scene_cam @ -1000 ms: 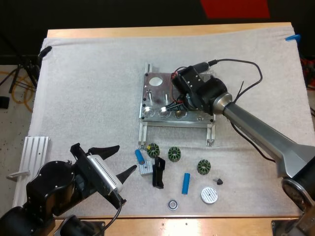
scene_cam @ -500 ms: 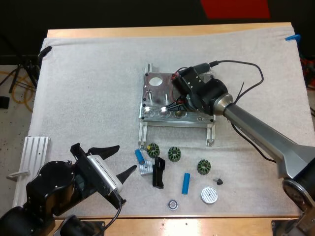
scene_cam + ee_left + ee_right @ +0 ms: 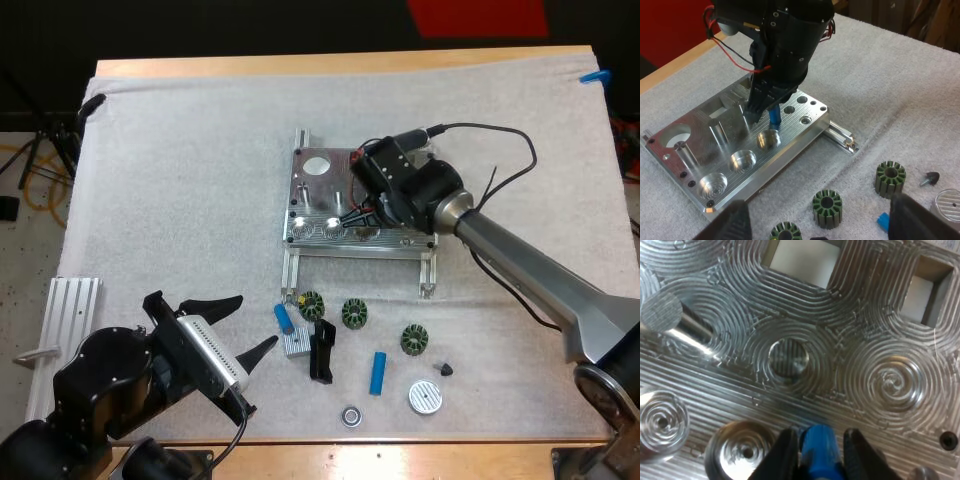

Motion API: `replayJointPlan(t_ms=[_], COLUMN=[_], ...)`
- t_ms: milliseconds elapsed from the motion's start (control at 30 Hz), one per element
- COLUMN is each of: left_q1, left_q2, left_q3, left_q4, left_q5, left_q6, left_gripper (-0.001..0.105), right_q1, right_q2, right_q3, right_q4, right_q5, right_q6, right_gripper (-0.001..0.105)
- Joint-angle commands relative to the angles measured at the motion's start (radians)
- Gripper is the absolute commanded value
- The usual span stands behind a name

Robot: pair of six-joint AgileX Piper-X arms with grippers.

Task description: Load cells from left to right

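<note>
Nudged slightly rightward since a second ago, the right gripper (image 3: 820, 455) clamps a blue cylinder (image 3: 819, 442) over the metal fixture (image 3: 308, 198) at frame centre. The left gripper (image 3: 256, 321) sits lower left, jaws apart.

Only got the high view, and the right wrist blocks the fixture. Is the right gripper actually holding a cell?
Observer: Yes. The right wrist view shows the right gripper pressing on a blue cylinder from both sides.
Operator: Seated yet?
Observer: No. In the left wrist view it hangs upright just above the fixture, close to the farthest of the three round front pockets.
Operator: Other two loaded?
Observer: No, all three are bare metal inside, nothing in them.
</note>
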Motion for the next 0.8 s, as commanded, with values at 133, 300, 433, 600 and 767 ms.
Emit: replayJointPlan(t_ms=[133, 300, 433, 600, 767], left_q1=[0.0, 0.0, 0.0, 0.0, 0.0], left_q2=[-0.003, -0.003, -0.003, -0.003, -0.003], left_q3=[-0.002, -0.002, -0.002, -0.002, -0.002], left_q4=[-0.013, -0.013, -0.013, -0.013, -0.013], left_q5=[-0.011, -0.011, -0.011, -0.011, -0.011], left_q6=[0.002, 0.002, 0.002, 0.002, 0.002], left_gripper=[0.058, 0.058, 0.058, 0.058, 0.058], right_q1=[-0.003, -0.003, -0.005, -0.005, -0.005], right_q2=[0.004, 0.01, 0.039, 0.068, 0.071], right_q3=[0.012, 0.012, 0.012, 0.012, 0.012], right_q4=[0.003, 0.0, -0.004, -0.004, 0.016], right_q5=[-0.041, -0.042, -0.04, -0.038, 0.007], right_q6=[0.014, 0.022, 0.022, 0.023, 0.042], right_gripper=[0.0, 0.0, 0.0, 0.0, 0.0])
